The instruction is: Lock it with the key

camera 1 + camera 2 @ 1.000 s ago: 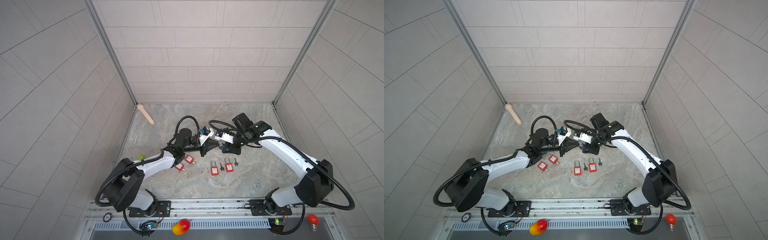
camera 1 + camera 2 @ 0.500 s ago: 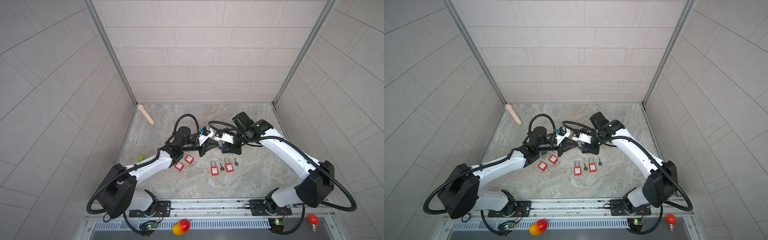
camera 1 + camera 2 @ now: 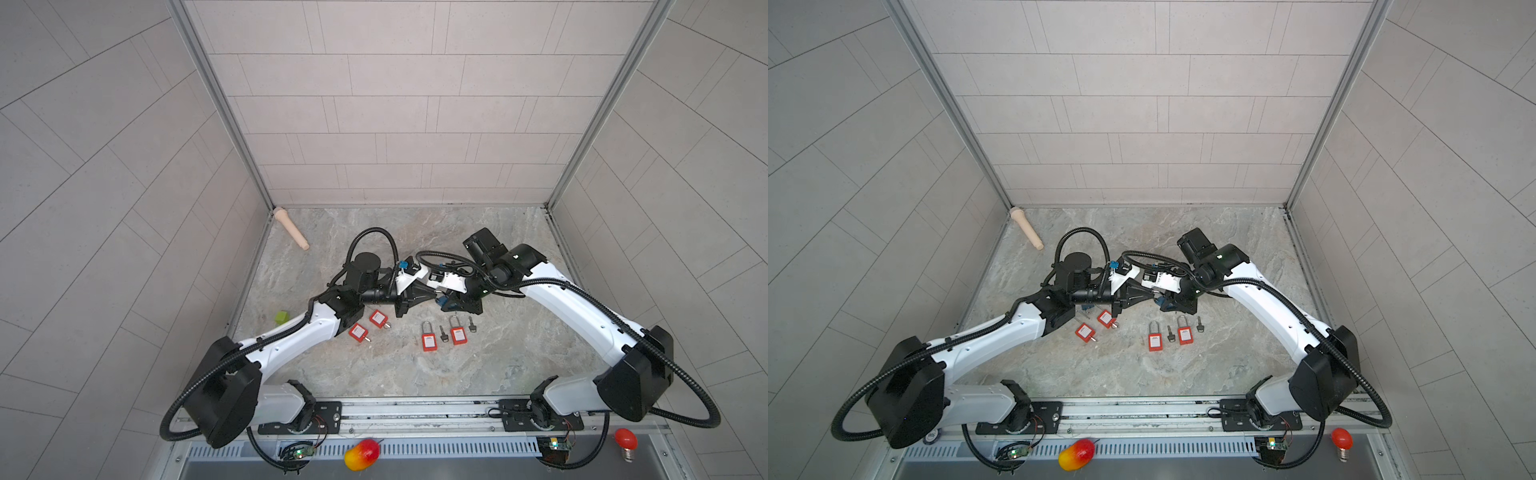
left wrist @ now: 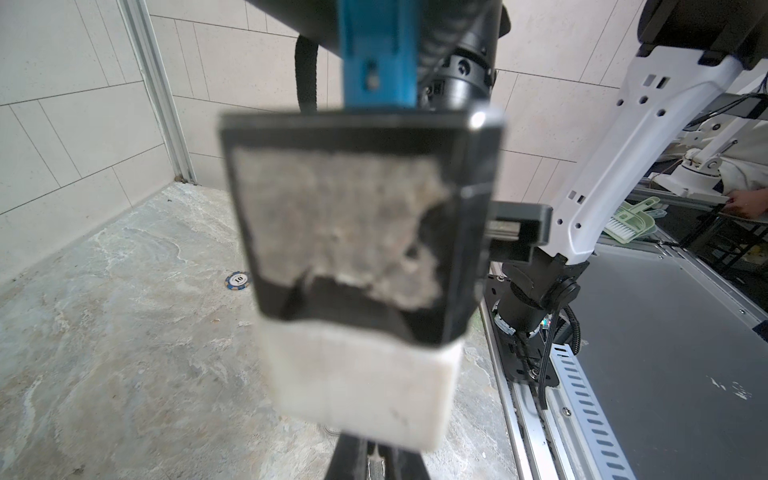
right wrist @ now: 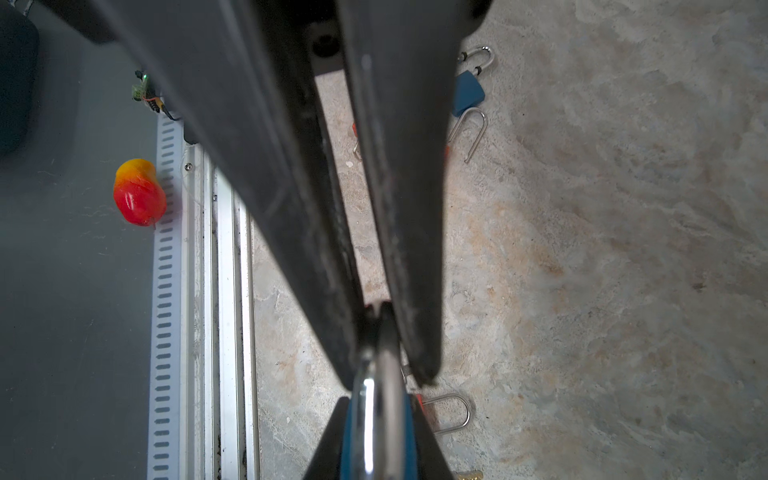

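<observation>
Two robot arms meet over the middle of a marbled stone worktop (image 3: 374, 374), seen from above; a blue padlock (image 3: 443, 300) is held up between them, clear of the surface. In the right wrist view the blue padlock (image 5: 376, 415) has its long axis in line with the fingers (image 5: 411, 249); the chrome shackle points back toward the wrist and the blue body points away from it. In both top views the body end faces the left end effector (image 3: 415, 297).

The right end effector (image 5: 386, 365) is nearly closed and pinches the shackle between its fingertips; it reaches in from the right in a top view (image 3: 1169, 302). The left end effector (image 3: 1133, 296) points at it from the left, just beside the padlock; its jaws are closed, and in the left wrist view (image 4: 374, 461) it is too blurred to tell whether anything is pinched between them.

Nearer the front edge, two red padlocks (image 3: 429, 340) (image 3: 458, 336) lie flat, shackles toward the back wall; a loose key (image 3: 444, 332) lies between them and another key (image 3: 471, 323) just to their right. Two more red padlocks (image 3: 358, 332) (image 3: 378, 319) lie tilted beside the left arm.
</observation>
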